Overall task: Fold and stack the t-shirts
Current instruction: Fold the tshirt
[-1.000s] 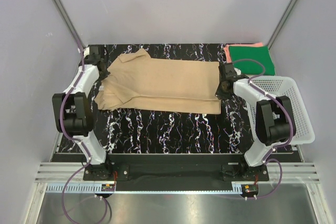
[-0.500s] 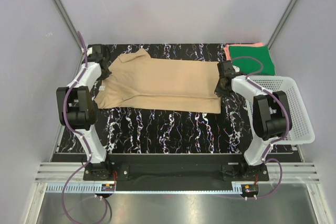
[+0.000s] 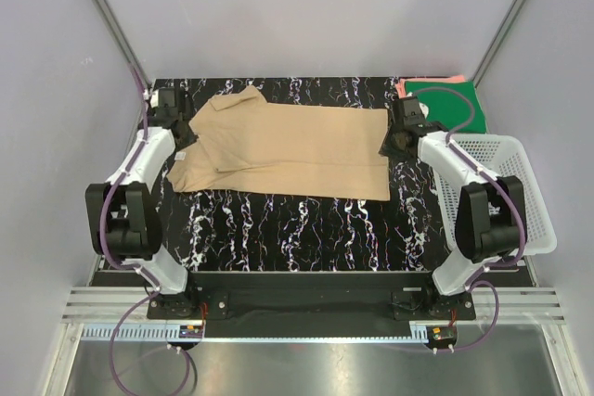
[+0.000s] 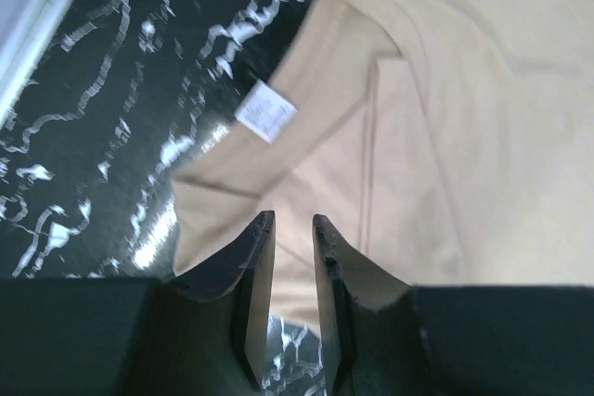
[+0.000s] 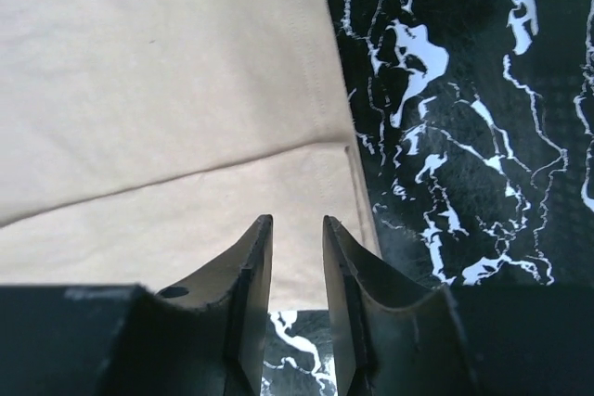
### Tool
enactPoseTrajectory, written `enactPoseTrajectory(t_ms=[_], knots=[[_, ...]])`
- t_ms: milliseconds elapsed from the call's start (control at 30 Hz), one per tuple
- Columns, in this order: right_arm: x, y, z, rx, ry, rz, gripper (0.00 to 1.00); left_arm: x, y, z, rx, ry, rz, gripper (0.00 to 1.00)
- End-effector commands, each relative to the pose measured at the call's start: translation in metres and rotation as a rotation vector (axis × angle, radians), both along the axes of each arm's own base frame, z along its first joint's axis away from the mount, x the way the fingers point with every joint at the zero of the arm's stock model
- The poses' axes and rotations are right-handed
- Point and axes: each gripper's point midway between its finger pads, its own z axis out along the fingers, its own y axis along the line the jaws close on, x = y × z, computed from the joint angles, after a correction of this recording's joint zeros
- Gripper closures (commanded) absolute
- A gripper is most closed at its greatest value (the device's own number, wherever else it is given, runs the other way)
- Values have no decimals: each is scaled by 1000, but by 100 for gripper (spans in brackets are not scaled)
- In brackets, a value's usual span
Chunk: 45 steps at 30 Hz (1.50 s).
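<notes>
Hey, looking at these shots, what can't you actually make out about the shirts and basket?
Coral-pink shirt: top view, the dark green shirt covers all but an edge.
Tan shirt label: left wrist view, print too blurred to read.
Basket: top view, right arm hides part of its inside.

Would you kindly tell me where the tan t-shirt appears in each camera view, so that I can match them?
Top external: the tan t-shirt lies spread out mid-table, towards the far side.
Left wrist: the tan t-shirt fills the upper right, with a white label near its left edge.
Right wrist: the tan t-shirt fills the upper left.
Shared landmark: the black, white-veined table top, seen in all three.
</notes>
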Motion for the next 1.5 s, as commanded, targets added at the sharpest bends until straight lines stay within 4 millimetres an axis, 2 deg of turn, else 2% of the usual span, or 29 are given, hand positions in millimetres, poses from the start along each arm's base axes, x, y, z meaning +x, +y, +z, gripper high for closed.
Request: enactPoseTrajectory(t_ms=[0, 33, 67, 100, 167, 267, 433, 633, 733, 900, 1033, 1133, 1200, 1233, 1300, 1467], knots=[[-13, 10, 16, 60, -17, 28, 65, -11, -30, -7, -97, -31, -96, 71], [-15, 11, 16, 66, -16, 32, 65, -10, -43, -9, -118, -46, -130, 70], [-16, 11, 21, 76, -28, 31, 65, -17, -54, -20, -166, -26, -162, 69], [-19, 13, 21, 90, -27, 33, 65, -18, -57, -25, -187, -24, -169, 63], [-21, 16, 24, 103, -33, 43, 65, -22, -65, -38, -224, -10, -180, 58], [-23, 18, 29, 116, -44, 53, 65, -19, -71, -42, -271, -35, -170, 56], [-26, 19, 24, 122, -36, 63, 65, -17, -88, -63, -360, -18, -165, 55], [-26, 22, 24, 137, -37, 75, 65, -14, -91, -78, -351, 12, -151, 55], [-25, 22, 28, 136, -48, 74, 64, -11, -92, -80, -356, 9, -147, 56], [-24, 23, 27, 138, -46, 77, 64, -4, -91, -79, -339, -4, -143, 64], [-24, 23, 26, 135, -43, 81, 65, -4, -95, -89, -352, 21, -143, 70], [-24, 21, 25, 130, -45, 77, 65, -2, -96, -88, -353, 15, -146, 78], [-23, 22, 25, 130, -45, 79, 64, 2, -97, -82, -351, -5, -155, 83], [-24, 23, 24, 131, -43, 81, 64, 4, -99, -79, -349, -16, -163, 92], [-23, 23, 22, 132, -36, 83, 65, 10, -100, -69, -342, -43, -176, 100], [-22, 25, 19, 138, -30, 86, 64, 26, -106, -53, -309, -83, -227, 100]])
